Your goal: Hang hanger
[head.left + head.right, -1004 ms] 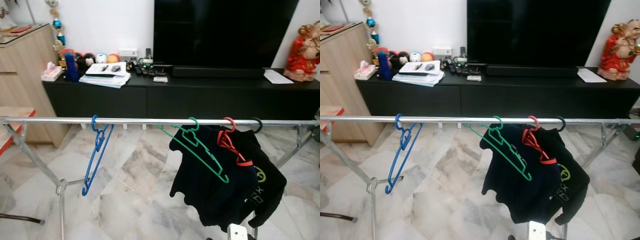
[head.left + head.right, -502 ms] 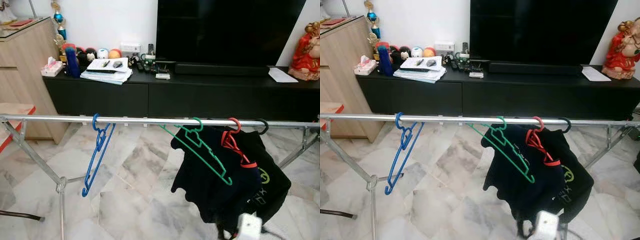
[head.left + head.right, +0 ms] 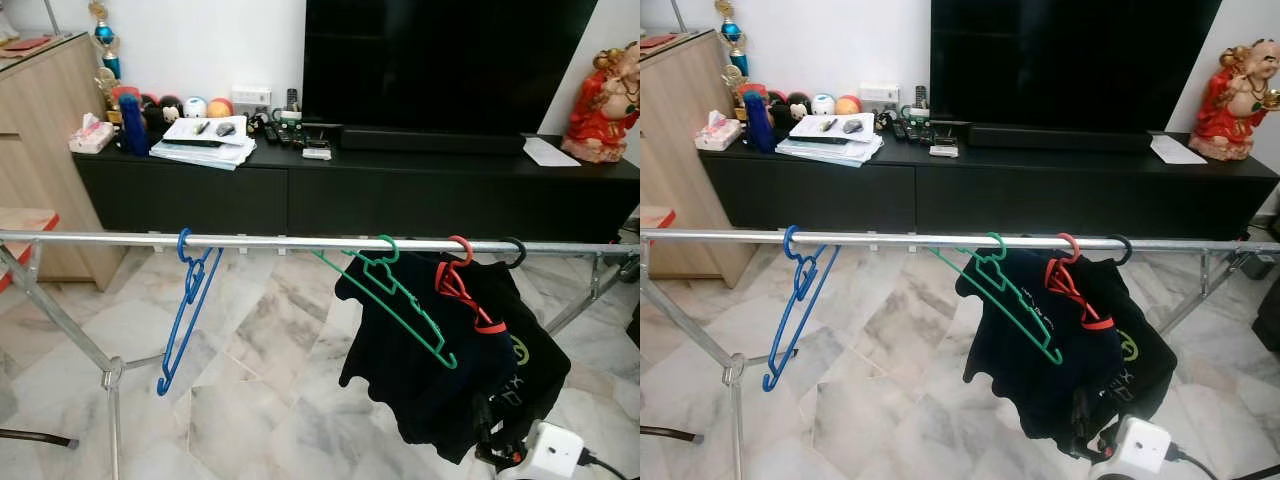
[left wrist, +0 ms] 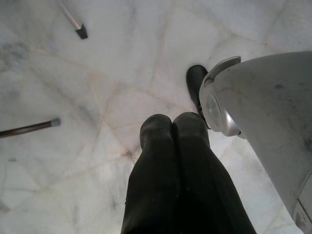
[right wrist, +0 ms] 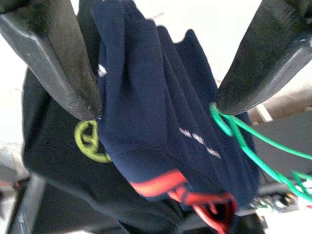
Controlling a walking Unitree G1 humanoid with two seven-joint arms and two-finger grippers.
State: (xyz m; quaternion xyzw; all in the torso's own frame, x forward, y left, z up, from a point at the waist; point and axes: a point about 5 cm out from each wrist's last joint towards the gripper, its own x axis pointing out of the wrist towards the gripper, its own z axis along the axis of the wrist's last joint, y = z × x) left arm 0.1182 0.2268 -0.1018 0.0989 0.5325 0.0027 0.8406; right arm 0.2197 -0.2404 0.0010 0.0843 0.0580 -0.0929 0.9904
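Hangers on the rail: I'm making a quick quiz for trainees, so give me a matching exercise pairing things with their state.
Things:
1. blue hanger
2. green hanger
3. red hanger
4. right end effector

States:
A. open, facing the dark shirts
B. hangs apart, to the left
C. bare, beside the dark shirts
D. carries a dark shirt

Pairs: 1-B, 2-C, 3-D, 4-A

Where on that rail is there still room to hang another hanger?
The rail is bare between the blue hanger and the green hanger. Right of that it is crowded: the red hanger and dark clothes.
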